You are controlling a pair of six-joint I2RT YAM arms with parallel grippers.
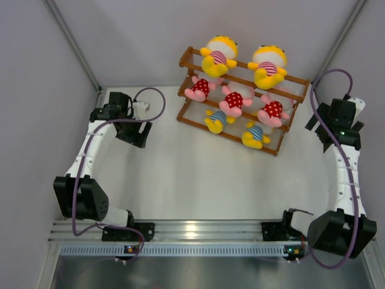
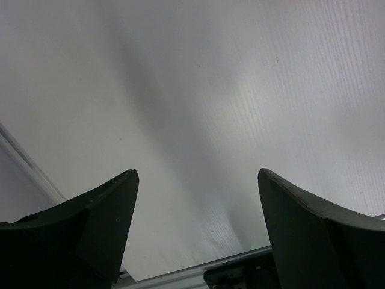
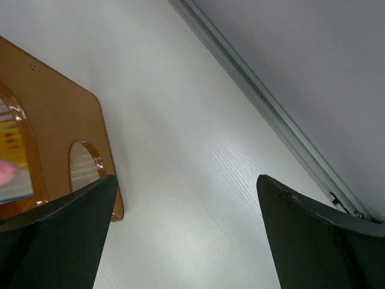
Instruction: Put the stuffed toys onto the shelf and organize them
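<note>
The shelf, a brown three-tier rack with slatted tiers, stands at the back of the table, right of centre, set at a slant to the back wall, and all seven stuffed toys sit on it. Two yellow dolls in pink-striped shirts are on the top tier. Three pink dolls in red white-dotted outfits fill the middle tier. Two yellow dolls in blue-striped shirts lie on the bottom tier. The table is white with a faint wood grain, boxed in by pale grey-lilac wall panels with metal corner posts. An aluminium rail along the near edge carries both arm bases. Purple cables loop along each arm. The left gripper hangs over bare table at the far left, well apart from the rack, its dark fingers spread wide with nothing between them. The right gripper is just beside the rack's right end, its fingers likewise wide apart and empty. Only the right wrist view shows the rack's rounded side panel close up, with its oval cut-outs giving slivers of yellow, pink and blue; it also shows the metal strip where table meets wall. The left wrist view shows only table surface, a bit of rail at its lower edge, and a metal strip and wall at its left edge.
</note>
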